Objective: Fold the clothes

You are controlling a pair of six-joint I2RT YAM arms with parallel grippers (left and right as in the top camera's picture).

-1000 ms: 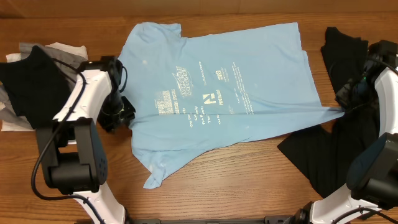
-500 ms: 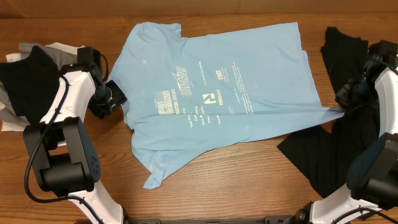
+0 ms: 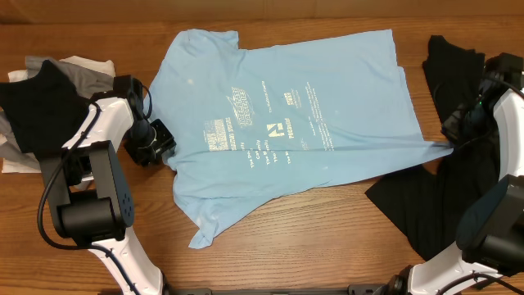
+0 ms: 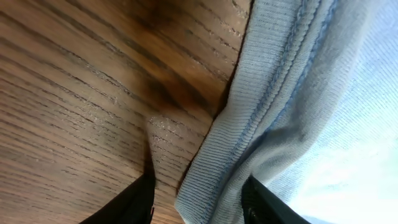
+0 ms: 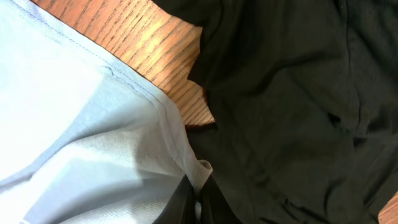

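Unmoved since half a second ago, the light-blue T-shirt [image 3: 327, 74] lies flat, small white print up, on the wooden table [image 3: 327, 213], while the left gripper [image 3: 157, 141] has swung back in to its neck edge. Its long axis runs side to side across the table, slightly tilted: ribbed collar [image 4: 261, 112] towards the left arm, hem towards the right. The left jaws stand parted astride the collar edge, not yet clenched. The right gripper [image 5: 196, 202] is pinched on a hem corner, drawn over the black garment [image 3: 458, 205]. To do this step well, I judge the left should nip only the collar rib and lift level with the right. A heap of black, grey and white clothes [image 3: 41, 98] sits further left.
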